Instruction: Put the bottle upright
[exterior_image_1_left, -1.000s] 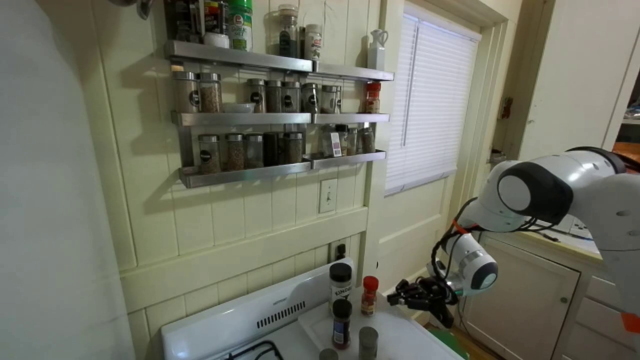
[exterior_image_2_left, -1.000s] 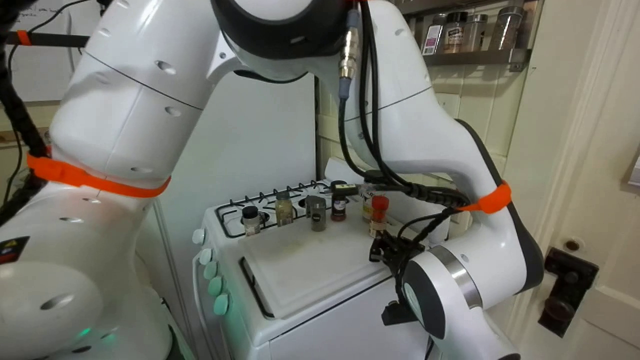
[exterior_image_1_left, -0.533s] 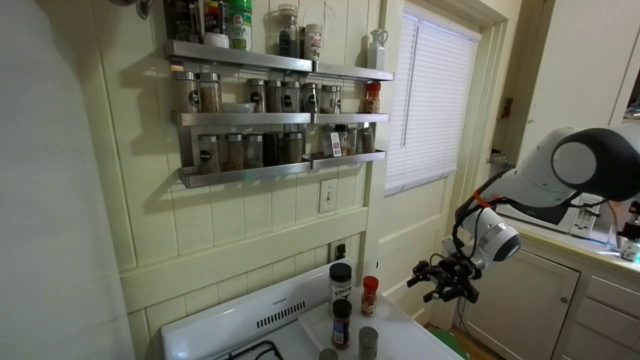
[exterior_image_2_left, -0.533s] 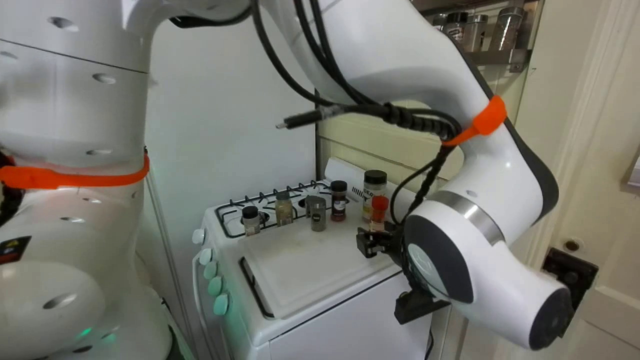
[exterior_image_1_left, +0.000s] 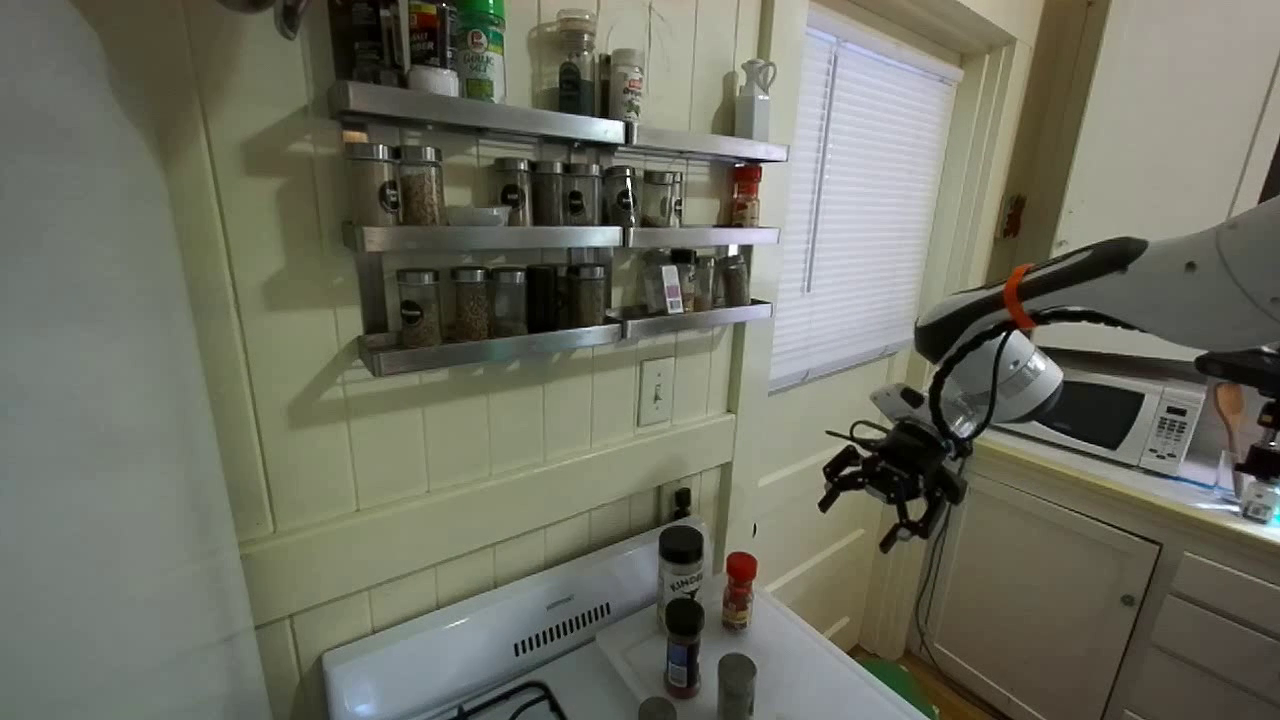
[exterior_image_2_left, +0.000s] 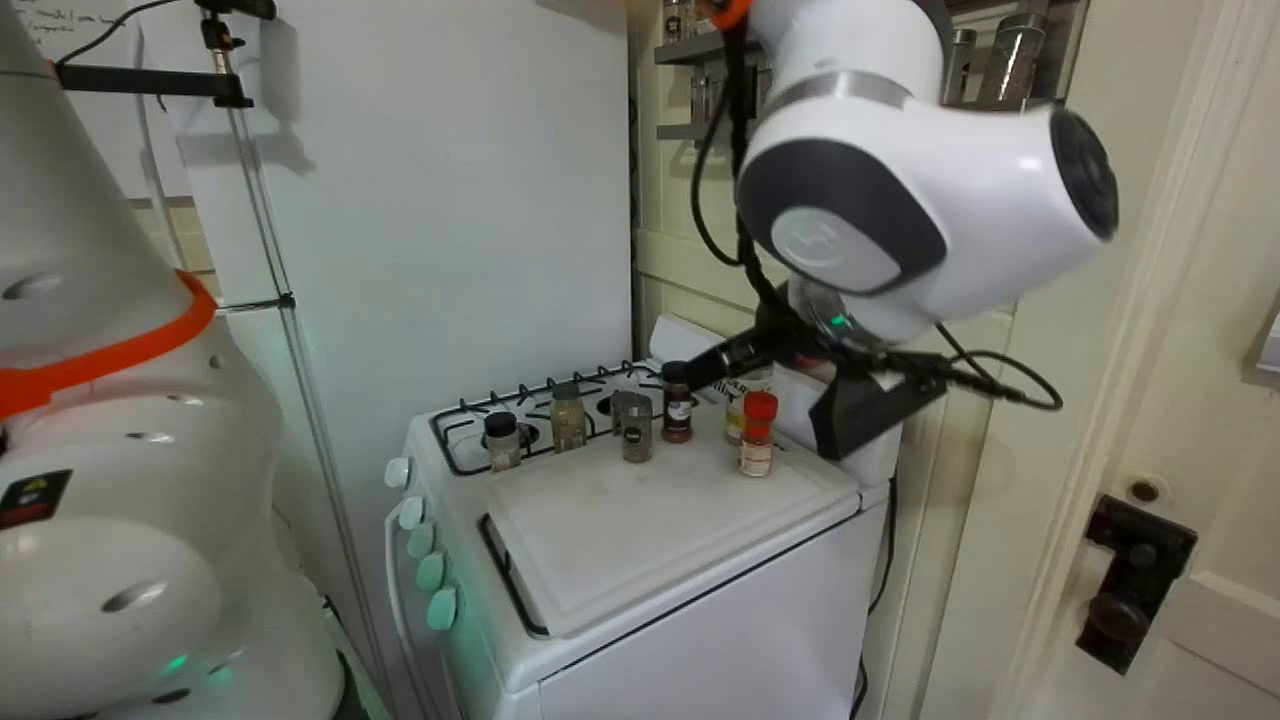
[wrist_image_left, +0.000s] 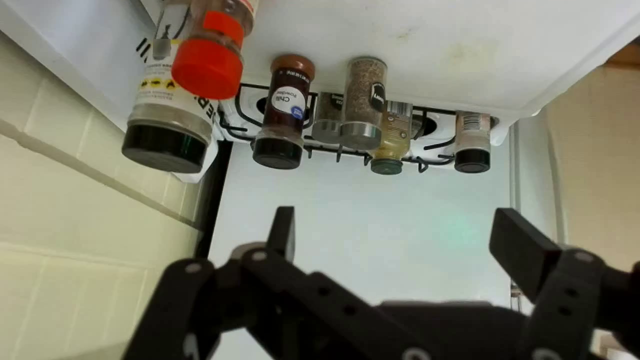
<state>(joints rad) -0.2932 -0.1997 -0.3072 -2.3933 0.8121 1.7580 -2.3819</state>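
Observation:
The bottle (exterior_image_1_left: 683, 660), with a dark reddish body and a black cap, stands upright on the white stove top (exterior_image_2_left: 620, 540). The same bottle (exterior_image_2_left: 678, 415) shows in an exterior view with a fingertip overlapping its cap in the picture. In the wrist view the bottle (wrist_image_left: 282, 115) appears with its cap toward the lower edge of the picture. My gripper (exterior_image_1_left: 857, 522) hangs in the air, above and apart from the bottles. Its jaws are spread wide in the wrist view, and nothing is between the fingers (wrist_image_left: 522, 245).
Close to the bottle stand a red-capped bottle (exterior_image_2_left: 757, 440), a larger black-capped jar (exterior_image_1_left: 681, 580) and a grey-topped shaker (exterior_image_1_left: 737, 685), all upright. Other small shakers (exterior_image_2_left: 502, 442) stand near the burner grates (exterior_image_2_left: 465, 450). Wall shelves (exterior_image_1_left: 490, 237) hold several jars above the stove.
My gripper has risen and drawn away from beside the red-capped bottle, its jaws spreading to wide open. The bottles on the stove stand where they were.

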